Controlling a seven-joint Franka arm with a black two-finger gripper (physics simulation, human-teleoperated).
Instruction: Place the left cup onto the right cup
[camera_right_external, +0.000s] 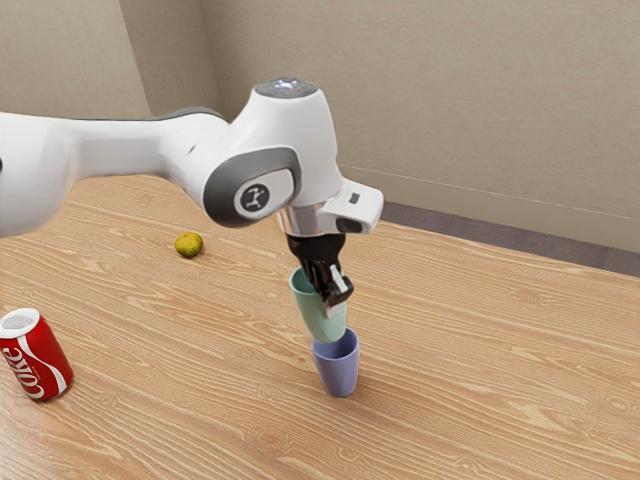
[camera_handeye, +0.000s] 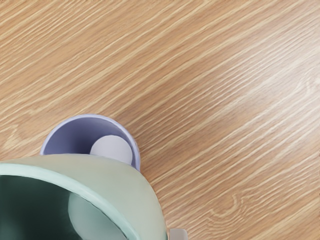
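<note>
my hand (camera_right_external: 330, 282) is clamped on the rim of the green cup (camera_right_external: 312, 305), which hangs tilted above the worktop (camera_right_external: 500, 350). the purple cup (camera_right_external: 337, 367) stands upright just under it, and the green base is at its mouth. i judge the two axes are not yet in line. i count two cups, one cola can (camera_right_external: 30, 355) and one small yellow-green fruit (camera_right_external: 189, 244).
</note>
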